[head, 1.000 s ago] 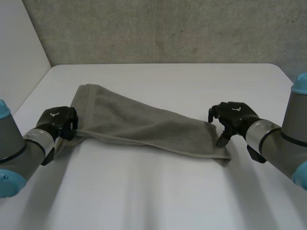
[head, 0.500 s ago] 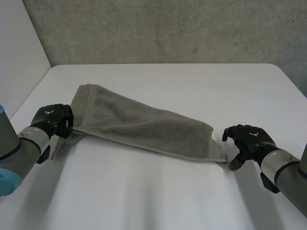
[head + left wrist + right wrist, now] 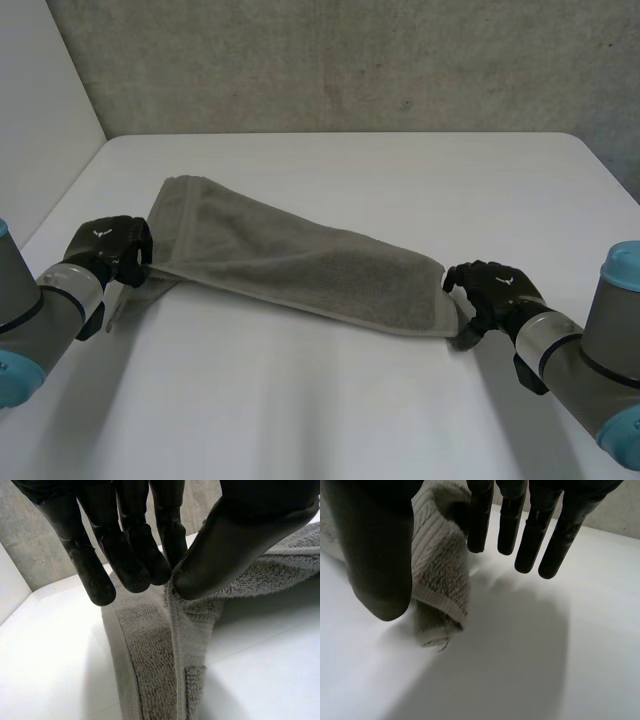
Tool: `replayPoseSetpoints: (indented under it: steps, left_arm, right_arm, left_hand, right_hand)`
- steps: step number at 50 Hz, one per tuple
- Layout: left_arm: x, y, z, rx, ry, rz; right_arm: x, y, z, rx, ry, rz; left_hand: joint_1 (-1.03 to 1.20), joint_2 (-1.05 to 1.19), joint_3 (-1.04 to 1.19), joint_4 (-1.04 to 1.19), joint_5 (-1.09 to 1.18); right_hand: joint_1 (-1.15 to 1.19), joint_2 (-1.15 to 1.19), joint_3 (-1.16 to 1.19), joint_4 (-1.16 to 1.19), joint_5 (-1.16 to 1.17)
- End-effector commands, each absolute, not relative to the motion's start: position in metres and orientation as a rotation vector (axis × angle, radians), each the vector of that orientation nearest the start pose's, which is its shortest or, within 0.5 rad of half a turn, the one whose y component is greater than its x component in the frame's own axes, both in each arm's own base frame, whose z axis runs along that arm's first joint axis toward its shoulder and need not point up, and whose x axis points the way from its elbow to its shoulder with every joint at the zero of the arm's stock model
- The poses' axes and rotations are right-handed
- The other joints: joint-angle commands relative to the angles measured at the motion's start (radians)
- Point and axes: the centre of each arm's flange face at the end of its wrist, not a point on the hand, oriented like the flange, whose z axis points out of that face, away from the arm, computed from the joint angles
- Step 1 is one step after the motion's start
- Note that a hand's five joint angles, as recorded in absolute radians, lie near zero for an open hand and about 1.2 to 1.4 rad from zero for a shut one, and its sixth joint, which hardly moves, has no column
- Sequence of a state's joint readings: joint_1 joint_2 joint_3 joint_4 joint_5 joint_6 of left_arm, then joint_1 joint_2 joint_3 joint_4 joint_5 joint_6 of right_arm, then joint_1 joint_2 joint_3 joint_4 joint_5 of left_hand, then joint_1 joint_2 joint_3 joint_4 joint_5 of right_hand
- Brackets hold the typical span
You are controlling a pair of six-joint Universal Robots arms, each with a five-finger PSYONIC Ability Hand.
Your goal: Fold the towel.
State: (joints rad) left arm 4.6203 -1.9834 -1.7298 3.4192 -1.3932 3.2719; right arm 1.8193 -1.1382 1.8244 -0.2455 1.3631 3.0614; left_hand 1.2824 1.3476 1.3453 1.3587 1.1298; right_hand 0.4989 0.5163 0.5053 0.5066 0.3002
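Head view: the soft, floppy-looking towel lies slantwise on the worktop, left hand pinching one end corner, right hand with fingers loose and empty just beside the other corner, which I'd grab next.

A lab bench: bare white table against concrete wall.

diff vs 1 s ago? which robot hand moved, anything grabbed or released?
The right robot hand moved. From the right end of the towel it swung nearer and outward, clear of the cloth, then came back to the near right corner, where its fingers are straight, not closed on it. The left robot hand shifted slightly outward and keeps pinching the left corner. The towel barely moved.
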Motion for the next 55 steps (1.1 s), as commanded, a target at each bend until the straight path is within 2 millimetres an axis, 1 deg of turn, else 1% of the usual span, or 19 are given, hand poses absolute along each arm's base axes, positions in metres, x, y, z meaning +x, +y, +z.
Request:
replayPoseSetpoints:
  steps: [1,6,7,14,16,17,19,20,21,22,24,25,27,28,30,37,47,49,55]
  left_arm:
    - [-0.178,-0.325,0.152,0.46,2.575,-1.946]
    - [-0.177,-0.326,0.154,0.454,2.57,-1.951]
    - [-0.177,-0.326,0.154,0.454,2.57,-1.951]
    - [-0.177,-0.33,0.185,0.454,2.501,-2.033]
    - [-0.177,-0.332,0.22,0.448,2.425,-2.121]
    - [-0.177,-0.332,0.22,0.448,2.425,-2.121]
    - [-0.178,-0.33,0.266,0.448,2.312,-2.243]
    - [-0.178,-0.33,0.267,0.448,2.312,-2.243]
    - [-0.179,-0.326,0.292,0.453,2.244,-2.315]
    - [-0.179,-0.326,0.293,0.453,2.243,-2.315]
    - [-0.179,-0.319,0.345,0.468,2.087,-2.459]
    - [-0.179,-0.319,0.345,0.468,2.086,-2.459]
    - [-0.179,-0.309,0.393,0.476,1.933,-2.582]
    - [-0.179,-0.309,0.393,0.476,1.932,-2.582]
    - [-0.179,-0.303,0.429,0.469,1.825,-2.663]
    - [-0.178,-0.307,0.45,0.467,1.794,-2.688]
    - [-0.185,-0.369,0.363,0.484,2.149,-2.438]
    - [-0.191,-0.384,0.333,0.499,2.244,-2.366]
    - [-0.195,-0.406,0.298,0.501,2.33,-2.293]
  right_arm:
    - [0.224,-0.269,0.117,-0.566,2.385,-1.515]
    - [0.225,-0.274,0.119,-0.554,2.374,-1.54]
    - [0.226,-0.277,0.123,-0.549,2.359,-1.563]
    - [0.229,-0.302,0.183,-0.526,2.198,-1.792]
    - [0.23,-0.304,0.242,-0.533,2.052,-1.96]
    - [0.23,-0.304,0.242,-0.533,2.051,-1.961]
    - [0.228,-0.295,0.317,-0.539,1.882,-2.118]
    - [0.228,-0.295,0.317,-0.539,1.881,-2.119]
    - [0.226,-0.287,0.351,-0.544,1.812,-2.171]
    - [0.226,-0.287,0.352,-0.544,1.812,-2.172]
    - [0.227,-0.269,0.409,-0.602,1.682,-2.213]
    - [0.227,-0.269,0.409,-0.602,1.681,-2.213]
    - [0.229,-0.253,0.453,-0.669,1.579,-2.227]
    - [0.229,-0.253,0.454,-0.669,1.578,-2.227]
    - [0.229,-0.252,0.473,-0.711,1.579,-2.215]
    - [0.229,-0.275,0.472,-0.826,1.709,-2.201]
    - [0.252,-0.319,0.405,-1.019,1.951,-2.087]
    - [0.266,-0.331,0.374,-1.141,2.021,-2.065]
    - [0.289,-0.344,0.336,-1.308,2.064,-2.088]
  left_hand:
    - [0.114,0.049,0.051,0.038,0.092]
    - [0.114,0.049,0.051,0.038,0.092]
    - [0.114,0.049,0.051,0.038,0.092]
    - [0.114,0.049,0.051,0.038,0.092]
    - [0.114,0.049,0.051,0.038,0.092]
    - [0.114,0.049,0.051,0.038,0.092]
    - [0.114,0.049,0.051,0.038,0.092]
    - [0.114,0.049,0.051,0.038,0.092]
    - [0.114,0.049,0.051,0.038,0.092]
    - [0.114,0.049,0.051,0.038,0.092]
    - [0.114,0.049,0.051,0.038,0.092]
    - [0.114,0.049,0.051,0.038,0.092]
    - [0.114,0.049,0.051,0.038,0.092]
    - [0.114,0.049,0.051,0.038,0.092]
    - [0.114,0.049,0.051,0.038,0.092]
    - [0.114,0.049,0.051,0.038,0.092]
    - [0.114,0.049,0.051,0.038,0.092]
    - [0.114,0.049,0.051,0.038,0.092]
    - [0.114,0.049,0.051,0.038,0.092]
  right_hand:
    - [0.032,0.015,0.026,0.025,0.057]
    - [0.54,0.523,0.534,0.532,0.564]
    - [0.843,0.825,0.836,0.835,0.867]
    - [0.897,0.88,0.891,0.89,0.922]
    - [0.897,0.88,0.891,0.89,0.922]
    - [0.897,0.88,0.891,0.89,0.922]
    - [0.897,0.88,0.891,0.89,0.922]
    - [0.897,0.88,0.891,0.89,0.922]
    - [0.897,0.88,0.891,0.89,0.922]
    - [0.897,0.88,0.891,0.89,0.922]
    - [0.897,0.88,0.891,0.89,0.922]
    - [0.897,0.88,0.891,0.89,0.922]
    - [0.897,0.88,0.891,0.89,0.922]
    - [0.897,0.88,0.891,0.89,0.922]
    - [0.897,0.88,0.891,0.89,0.922]
    - [0.897,0.88,0.891,0.89,0.922]
    - [0.897,0.88,0.891,0.89,0.922]
    - [0.897,0.88,0.891,0.89,0.922]
    - [0.897,0.88,0.891,0.89,0.922]
